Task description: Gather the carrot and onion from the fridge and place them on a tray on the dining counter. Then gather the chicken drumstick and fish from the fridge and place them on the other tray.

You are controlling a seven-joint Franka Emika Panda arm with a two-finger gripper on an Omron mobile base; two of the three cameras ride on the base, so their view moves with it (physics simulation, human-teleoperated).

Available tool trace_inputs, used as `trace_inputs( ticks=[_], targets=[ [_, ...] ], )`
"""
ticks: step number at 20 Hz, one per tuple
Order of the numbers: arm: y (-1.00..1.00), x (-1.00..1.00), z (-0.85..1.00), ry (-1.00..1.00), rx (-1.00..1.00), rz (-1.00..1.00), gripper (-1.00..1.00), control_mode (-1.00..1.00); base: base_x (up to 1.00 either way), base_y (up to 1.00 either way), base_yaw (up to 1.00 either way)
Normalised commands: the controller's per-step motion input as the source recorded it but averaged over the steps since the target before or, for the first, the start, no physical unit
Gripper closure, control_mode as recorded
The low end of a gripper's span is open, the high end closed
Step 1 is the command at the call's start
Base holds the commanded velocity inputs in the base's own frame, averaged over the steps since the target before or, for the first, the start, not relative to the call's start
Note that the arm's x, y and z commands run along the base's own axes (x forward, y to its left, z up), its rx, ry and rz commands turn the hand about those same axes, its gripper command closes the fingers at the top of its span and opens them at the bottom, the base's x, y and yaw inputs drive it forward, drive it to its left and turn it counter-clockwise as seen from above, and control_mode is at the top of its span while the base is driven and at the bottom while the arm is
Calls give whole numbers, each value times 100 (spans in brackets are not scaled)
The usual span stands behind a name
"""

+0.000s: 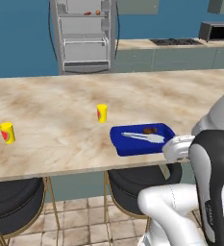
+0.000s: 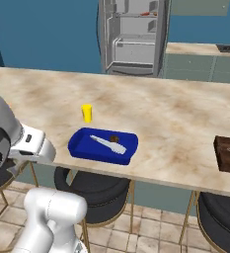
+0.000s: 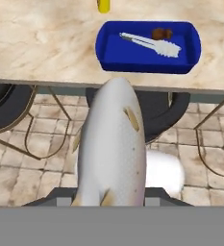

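My fingers are clamped on the fish [image 3: 114,149], a pale silvery body running lengthwise up the hand view, nose toward the counter [image 1: 60,120] edge. It hangs over the tiled floor in front of the stools, short of the counter and not above the tray. The blue tray [image 2: 79,146] sits near the counter's front edge. In it lies a long white pair of tongs [image 3: 154,44] set diagonally, with the brown chicken drumstick [image 3: 161,33] just beside it at the back. Yellow cup [image 1: 102,113] stands on the counter just behind the tray; a second yellow cup [image 1: 7,132] is well off to the left. Dark brown tray [image 2: 228,154] sits at the counter's far right in the right base view. Fridge [image 1: 83,33] stands open in the background, small orange-red items on the top shelf, too small to identify.
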Motion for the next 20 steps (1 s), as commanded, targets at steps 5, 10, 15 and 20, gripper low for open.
trace_inputs(
  ticks=[5, 10, 15, 20],
  targets=[
    [1, 100, -1, 2, 1, -4, 100, -100, 0, 0, 0],
    [-2, 87, -32, -2, 5, 15, 100, -100, 0, 0, 0],
    [-28, 59, -42, 3, 1, 10, 100, -100, 0, 0, 0],
    [-17, 89, -34, 4, -2, 1, 100, -100, 0, 0, 0]
  ],
)
